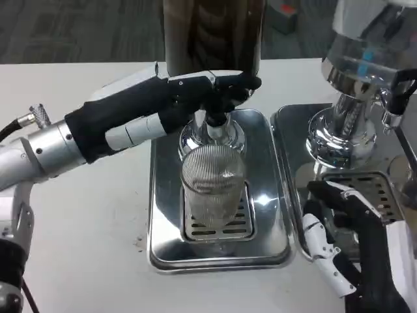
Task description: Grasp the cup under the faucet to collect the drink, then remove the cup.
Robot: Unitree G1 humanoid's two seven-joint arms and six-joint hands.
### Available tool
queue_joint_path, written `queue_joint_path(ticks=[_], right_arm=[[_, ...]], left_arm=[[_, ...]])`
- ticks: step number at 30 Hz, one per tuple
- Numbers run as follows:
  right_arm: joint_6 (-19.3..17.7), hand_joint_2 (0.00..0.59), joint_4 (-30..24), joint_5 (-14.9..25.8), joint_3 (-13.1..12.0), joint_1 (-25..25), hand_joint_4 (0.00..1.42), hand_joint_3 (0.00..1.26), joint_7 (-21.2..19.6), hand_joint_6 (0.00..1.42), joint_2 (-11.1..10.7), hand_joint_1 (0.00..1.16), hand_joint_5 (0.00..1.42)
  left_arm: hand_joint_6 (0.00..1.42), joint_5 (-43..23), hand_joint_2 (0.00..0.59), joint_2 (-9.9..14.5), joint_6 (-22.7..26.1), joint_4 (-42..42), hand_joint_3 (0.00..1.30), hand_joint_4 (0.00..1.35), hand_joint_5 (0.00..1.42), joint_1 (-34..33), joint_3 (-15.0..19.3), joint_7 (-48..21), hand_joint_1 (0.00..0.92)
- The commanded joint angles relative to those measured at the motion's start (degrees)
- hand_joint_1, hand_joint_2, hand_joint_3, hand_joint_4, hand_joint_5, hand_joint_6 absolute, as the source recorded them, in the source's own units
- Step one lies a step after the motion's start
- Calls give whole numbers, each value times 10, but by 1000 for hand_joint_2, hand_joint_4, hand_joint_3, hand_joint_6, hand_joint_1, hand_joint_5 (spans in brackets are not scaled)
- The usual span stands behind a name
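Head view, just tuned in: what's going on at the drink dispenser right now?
The left robot hand reaches across to the faucet of the dispenser, its fingers at the tap. A ribbed clear cup stands upright below on the drip tray; nothing holds it. The right robot hand rests open beside the tray, apart from the cup. Whether drink is flowing can't be told.

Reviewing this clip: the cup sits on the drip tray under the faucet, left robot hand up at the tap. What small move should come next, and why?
Probably bring the right robot hand leftward to the ribbed cup. The cup stands alone on the tray grate with nothing holding it, the right robot hand rests open beside the tray, and the left robot hand is already occupied at the faucet.
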Motion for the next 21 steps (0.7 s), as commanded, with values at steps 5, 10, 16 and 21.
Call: queue_joint_path(ticks=[5, 10, 16, 21], right_arm=[[1, 412, 12, 5, -8, -6, 347, 419, 0, 344, 0, 395, 298], [-1, 413, 14, 4, -9, -7, 347, 419, -2, 344, 2, 397, 298], [-1, 414, 15, 4, -11, -7, 339, 419, -3, 344, 2, 398, 298], [-1, 414, 16, 5, -11, -8, 338, 419, -2, 344, 2, 399, 298]], left_arm=[[165, 24, 90, 11, -36, 14, 170, 53, 98, 9, -18, 5, 0], [165, 28, 89, 12, -52, 16, 169, 50, 94, 9, -24, 12, 0], [165, 31, 89, 14, -69, 10, 163, 49, 93, 12, -31, 20, 0], [165, 39, 89, 19, -88, 8, 161, 45, 93, 15, -37, 31, 0]])
